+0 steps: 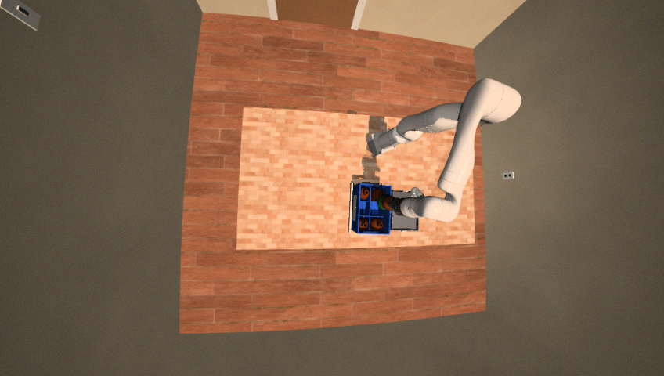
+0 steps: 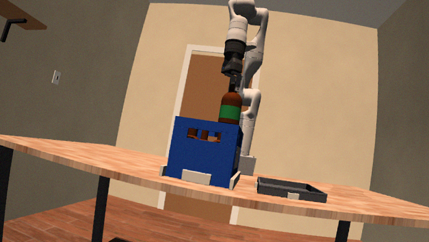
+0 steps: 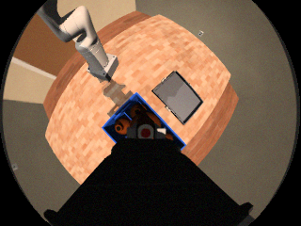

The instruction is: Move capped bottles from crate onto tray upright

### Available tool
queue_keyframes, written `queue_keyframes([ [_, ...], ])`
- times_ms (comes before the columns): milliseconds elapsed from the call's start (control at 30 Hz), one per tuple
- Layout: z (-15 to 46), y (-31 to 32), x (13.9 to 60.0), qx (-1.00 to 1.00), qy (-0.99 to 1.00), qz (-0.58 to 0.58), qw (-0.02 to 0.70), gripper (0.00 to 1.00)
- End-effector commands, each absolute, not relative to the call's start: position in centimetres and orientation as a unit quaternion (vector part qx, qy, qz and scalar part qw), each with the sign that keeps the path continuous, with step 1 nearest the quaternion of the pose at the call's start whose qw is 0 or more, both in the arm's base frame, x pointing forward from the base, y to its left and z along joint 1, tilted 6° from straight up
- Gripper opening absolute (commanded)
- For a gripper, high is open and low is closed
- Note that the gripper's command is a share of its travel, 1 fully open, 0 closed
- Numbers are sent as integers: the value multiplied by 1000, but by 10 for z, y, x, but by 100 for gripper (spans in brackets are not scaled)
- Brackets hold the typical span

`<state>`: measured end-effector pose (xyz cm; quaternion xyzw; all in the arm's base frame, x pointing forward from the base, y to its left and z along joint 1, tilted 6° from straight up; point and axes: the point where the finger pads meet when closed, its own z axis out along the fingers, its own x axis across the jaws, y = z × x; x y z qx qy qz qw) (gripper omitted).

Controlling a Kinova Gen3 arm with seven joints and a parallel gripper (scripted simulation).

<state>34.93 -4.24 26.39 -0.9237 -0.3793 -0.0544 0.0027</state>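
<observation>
Gripper (image 2: 234,81) clamping brown cylindrical bottle (image 2: 230,108) by its neck, above boxy blue crate (image 2: 201,155), flat grey tray (image 2: 291,190) beside

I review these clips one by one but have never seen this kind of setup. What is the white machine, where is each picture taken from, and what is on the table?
The white machine is a robot arm bolted at the back of a wooden table. At its tip is a two-finger gripper.

There are three cameras. One looks straight down from the ceiling, one faces the table from the front, and one rides on the arm's wrist, so the dark mass across the bottom of its picture seems to be the robot's own hardware.

On the table stand a blue crate with bottles inside and, beside it, a low dark tray with nothing in it.

The gripper is closed on the neck of a brown bottle with a green band. The bottle hangs upright above the crate's tray-side edge, with its base about level with the rim.
</observation>
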Motion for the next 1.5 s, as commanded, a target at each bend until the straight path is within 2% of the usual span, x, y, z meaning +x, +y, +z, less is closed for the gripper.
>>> queue_keyframes([
  [0, 265, -37, 349, -923, -381, -55, 2, 0],
  [1467, 267, 40, 346, -922, -383, -56, 2, 0],
])
